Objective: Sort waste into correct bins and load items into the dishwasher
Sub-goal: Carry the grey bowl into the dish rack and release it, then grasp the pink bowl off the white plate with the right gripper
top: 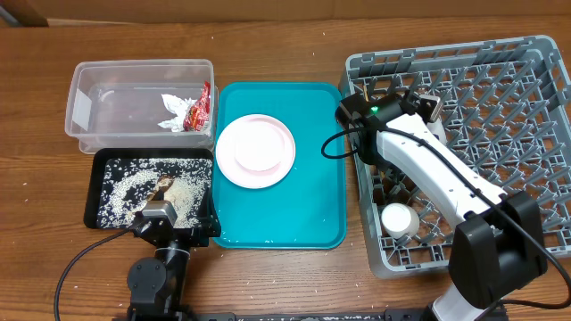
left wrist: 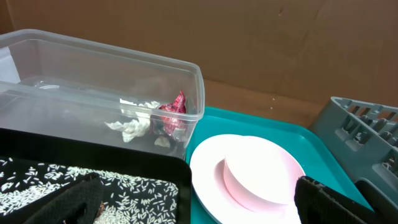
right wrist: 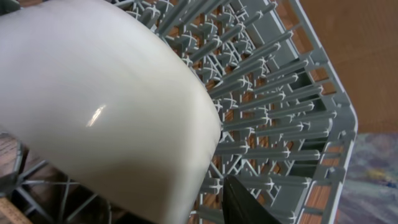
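The clear tub [top: 89, 111] holds the crumpled white tissue [top: 171, 109] and the red wrapper [top: 202, 107]; both also show in the left wrist view, the tissue [left wrist: 132, 127] beside the wrapper [left wrist: 174, 115]. The black tray [top: 96, 178] holds rice grains [top: 134, 189] and a brown scrap [top: 165, 185]. The pink-white plate [top: 255, 150] lies on the teal tray. My left gripper [left wrist: 199, 205] is open and empty, over the black tray's near edge. My right gripper [top: 426, 105] is over the grey rack [top: 535, 134] and is opening at a white bowl [right wrist: 106, 106]. A white cup [top: 397, 219] stands in the rack.
The teal serving tray [top: 312, 205] lies between the black tray and the rack. A thin wooden stick [top: 365, 92] stands at the rack's far-left corner. A cable [top: 343, 143] loops over the teal tray's right edge. Brown board backs the table.
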### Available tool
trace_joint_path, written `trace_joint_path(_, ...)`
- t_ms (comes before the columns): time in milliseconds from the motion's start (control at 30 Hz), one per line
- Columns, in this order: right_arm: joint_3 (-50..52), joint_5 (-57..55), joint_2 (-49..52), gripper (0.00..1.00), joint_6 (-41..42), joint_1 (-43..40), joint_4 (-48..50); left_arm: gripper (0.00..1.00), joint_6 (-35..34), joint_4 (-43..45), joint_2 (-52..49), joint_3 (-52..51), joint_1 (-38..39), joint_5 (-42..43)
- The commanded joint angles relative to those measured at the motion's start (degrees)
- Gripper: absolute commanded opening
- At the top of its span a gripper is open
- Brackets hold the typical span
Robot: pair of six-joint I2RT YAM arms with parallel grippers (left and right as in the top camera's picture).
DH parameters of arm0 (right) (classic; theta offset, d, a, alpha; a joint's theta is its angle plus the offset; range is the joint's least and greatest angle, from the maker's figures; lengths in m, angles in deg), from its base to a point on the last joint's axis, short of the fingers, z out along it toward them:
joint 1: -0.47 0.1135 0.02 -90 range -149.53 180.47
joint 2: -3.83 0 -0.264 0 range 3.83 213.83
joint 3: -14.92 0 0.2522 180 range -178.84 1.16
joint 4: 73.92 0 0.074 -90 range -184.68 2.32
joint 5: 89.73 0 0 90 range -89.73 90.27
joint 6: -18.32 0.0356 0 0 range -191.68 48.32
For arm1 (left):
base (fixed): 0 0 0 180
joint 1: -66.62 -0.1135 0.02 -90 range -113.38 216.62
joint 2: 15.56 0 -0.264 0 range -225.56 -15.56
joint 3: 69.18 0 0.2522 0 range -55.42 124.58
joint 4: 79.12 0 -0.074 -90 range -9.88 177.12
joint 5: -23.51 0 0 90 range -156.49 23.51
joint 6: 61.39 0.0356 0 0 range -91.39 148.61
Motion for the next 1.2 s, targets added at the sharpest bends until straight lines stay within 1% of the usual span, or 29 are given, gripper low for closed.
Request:
trace_joint_path(0,0.07,1.44,0.48,0.40,0.55,0.17,0.15,1.00,0.66,0.35,0.61,-0.68,0.55,0.02)
trace_joint_path(167,-1.57,1.86,0.48,0.56,0.55,1.29,0.07,1.00,0.66,0.35,0.61,-0.68,0.52,0.04)
trace_joint_path(267,-6.16,2.03,0.26,0.64,0.55,2.54,-0.55,1.00,0.66,0.35,0.61,-0.68,0.55,0.02)
trace_joint_path(300,-7.72,2.19,0.17,0.69,0.55,3.04,-0.46,1.00,0.66,0.35,0.61,-0.68,0.55,0.02)
trace_joint_path(400,-13.05,4.28,0.15,0.70,-0.96,4.96,0.24,1.00,0.66,0.35,0.61,-0.68,0.55,0.02)
trace_joint_path(433,-14.40,6.21,0.15,0.70,-3.74,5.57,1.33,1.00,0.66,0.35,0.61,-0.68,0.52,0.02)
trace_joint_path(500,-16.28,11.43,0.15,0.70,-11.85,6.73,5.01,1.00,0.66,0.35,0.61,-0.68,0.55,0.02)
trace_joint_path(567,-16.65,20.41,0.15,0.70,-20.70,7.50,10.34,1.00,0.66,0.35,0.61,-0.68,0.52,0.02)
trace_joint_path(633,-16.39,34.34,0.24,0.71,-28.70,7.54,15.63,1.00,0.66,0.35,0.61,-0.68,0.52,0.02)
trace_joint_path(700,-15.41,49.20,0.52,0.68,-35.23,7.54,21.14,1.00,0.66,0.37,0.61,-0.68,0.55,0.02)
trace_joint_path(767,-14.38,55.01,1.07,0.63,-35.91,7.45,24.96,1.00,0.66,0.37,0.61,-0.68,0.55,0.02)
trace_joint_path(800,-13.90,56.26,1.42,0.59,-35.91,7.45,26.45,1.00,0.66,0.35,0.61,-0.68,0.55,0.02)
trace_joint_path(833,-13.33,57.51,2.01,0.57,-35.91,7.45,28.11,1.00,0.66,0.37,0.61,-0.68,0.52,0.02)
trace_joint_path(967,-12.28,63.39,5.70,0.56,-35.85,7.69,31.36,1.00,0.66,0.35,0.61,-0.68,0.55,0.02)
trace_joint_path(1100,-12.28,63.71,11.82,0.56,-35.47,8.48,31.41,1.00,0.66,0.35,0.61,-0.68,0.55,0.02)
trace_joint_path(1167,-12.28,63.87,13.94,0.54,-35.47,8.52,32.06,1.00,0.66,0.35,0.61,-0.68,0.52,0.02)
